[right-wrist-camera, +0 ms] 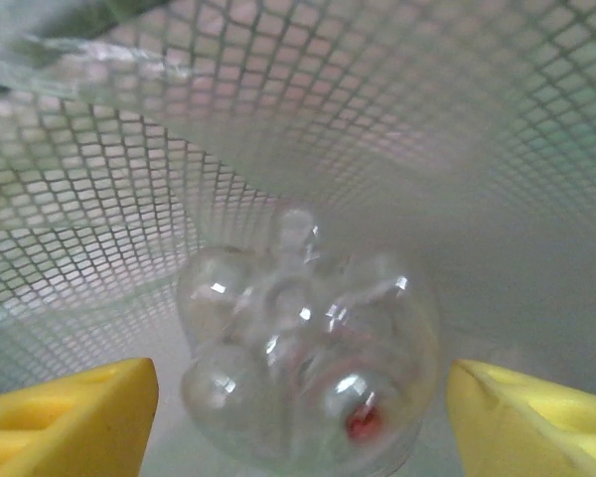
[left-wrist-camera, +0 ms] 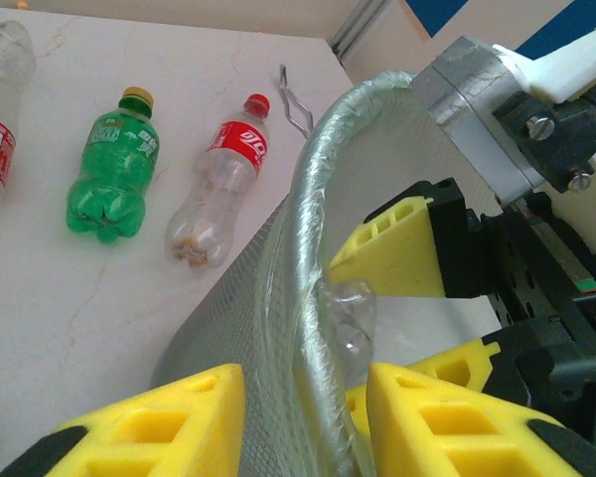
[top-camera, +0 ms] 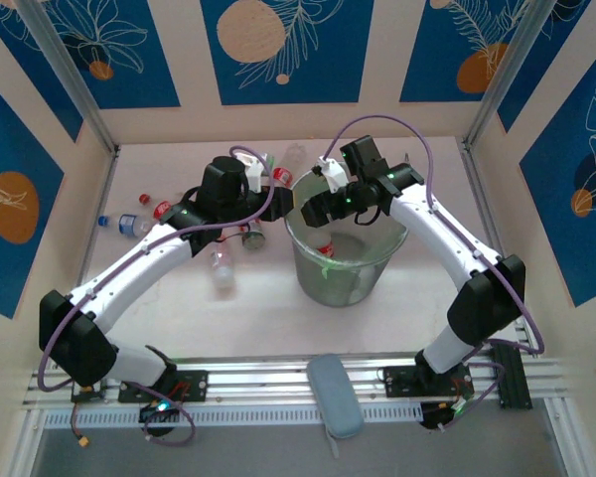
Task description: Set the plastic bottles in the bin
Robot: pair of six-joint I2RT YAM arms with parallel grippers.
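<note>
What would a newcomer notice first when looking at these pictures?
In the middle of the table, the left pincer straddles the rim of the bin. The open right pincer frames a clear bottle, bottom-first inside the bin, touching neither finger. A green bottle lies on the table nearby.

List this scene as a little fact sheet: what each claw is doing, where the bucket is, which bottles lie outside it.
bin: upright between the two arms
left gripper: one finger each side of the bin's rim
right gripper: open, inside the bin
clear bottle: in the bin, at the right gripper, touching neither finger
outside: green bottle and red-label bottle lying on the table
</note>
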